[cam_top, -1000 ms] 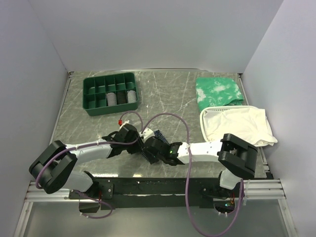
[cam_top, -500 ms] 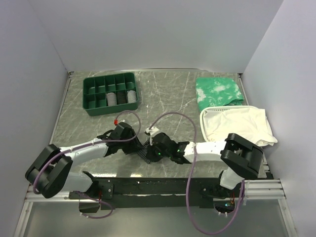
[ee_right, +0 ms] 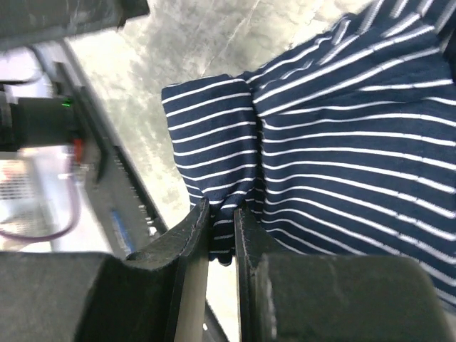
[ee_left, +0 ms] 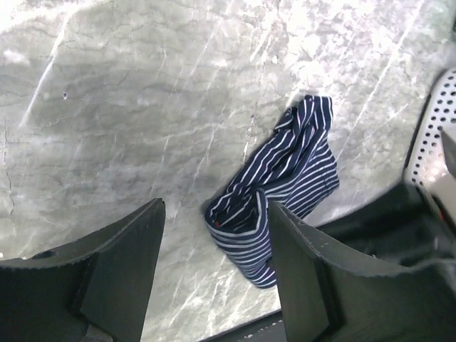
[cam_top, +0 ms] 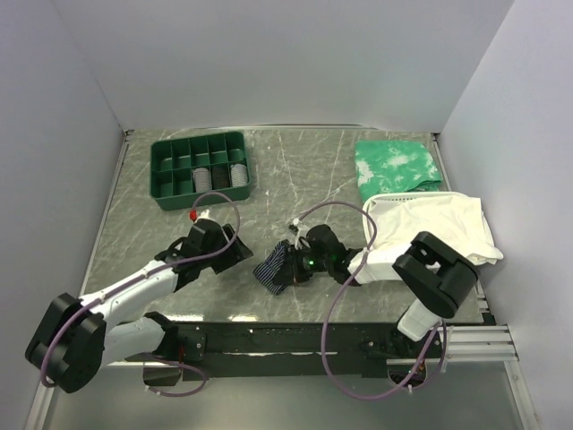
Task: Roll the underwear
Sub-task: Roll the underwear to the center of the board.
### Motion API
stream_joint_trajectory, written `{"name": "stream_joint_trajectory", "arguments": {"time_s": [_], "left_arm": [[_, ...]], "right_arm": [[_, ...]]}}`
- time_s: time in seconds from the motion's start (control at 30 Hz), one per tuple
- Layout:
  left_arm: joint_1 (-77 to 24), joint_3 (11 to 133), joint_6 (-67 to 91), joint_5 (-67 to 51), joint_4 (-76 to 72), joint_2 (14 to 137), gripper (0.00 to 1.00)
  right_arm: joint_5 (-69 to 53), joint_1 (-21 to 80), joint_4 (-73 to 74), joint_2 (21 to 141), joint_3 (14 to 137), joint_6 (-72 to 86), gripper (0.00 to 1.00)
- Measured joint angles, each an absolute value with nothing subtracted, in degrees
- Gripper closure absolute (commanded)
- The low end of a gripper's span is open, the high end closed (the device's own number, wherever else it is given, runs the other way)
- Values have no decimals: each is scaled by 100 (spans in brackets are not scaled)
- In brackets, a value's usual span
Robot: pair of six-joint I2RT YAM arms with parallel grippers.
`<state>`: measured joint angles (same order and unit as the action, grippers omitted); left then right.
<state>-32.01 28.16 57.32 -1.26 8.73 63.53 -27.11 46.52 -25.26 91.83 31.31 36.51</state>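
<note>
Underwear (cam_top: pixel 271 266), dark navy with thin white stripes, lies bunched on the grey marbled table (cam_top: pixel 304 179), near the front edge and roughly midway between the two arms. In the left wrist view the underwear (ee_left: pixel 281 185) has its near end curled over into a loose tube, while its far end trails out flatter and crumpled.

The right gripper (cam_top: pixel 292 265) reaches in from the right. Its wrist view shows the right gripper (ee_right: pixel 222 217) with both fingers (ee_right: pixel 191 239) pressed together on a doubled fold at the edge of the underwear (ee_right: pixel 342 128).

The left gripper (cam_top: pixel 236 250) sits just left of the garment, not touching it. In its own view, the left gripper (ee_left: pixel 214 209) has its fingers spread wide and holds nothing.

Judging by the shape, rolling has begun but is far from finished. Only one end is turned over, loosely, and the rest has yet to be wound into a neat bundle.

Farther away, a green divided tray (cam_top: pixel 161 193) sits at the far left. A green-and-white cloth (cam_top: pixel 398 166) and a white cloth (cam_top: pixel 430 228) lie at the right.
</note>
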Motion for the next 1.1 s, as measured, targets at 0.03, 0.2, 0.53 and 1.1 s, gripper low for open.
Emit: {"name": "stream_joint_trajectory", "arguments": {"time_s": [0.03, 0.2, 0.53, 1.1], "left_arm": [[-3201, 2709, 5697, -141, 766, 6276, 34], [-3205, 2180, 5548, -381, 311, 6095, 33], [-3570, 1918, 5570, -572, -513, 6141, 32], [-4021, 1728, 6034, -316, -1024, 6619, 32]], "right_arm": [[-2891, 4539, -2657, 9273, 3096, 3750, 86], [-3634, 4112, -3363, 9743, 2963, 4265, 86], [-4018, 3994, -3708, 10092, 3004, 4600, 85], [-4206, 3946, -3870, 10346, 3116, 4746, 85]]}}
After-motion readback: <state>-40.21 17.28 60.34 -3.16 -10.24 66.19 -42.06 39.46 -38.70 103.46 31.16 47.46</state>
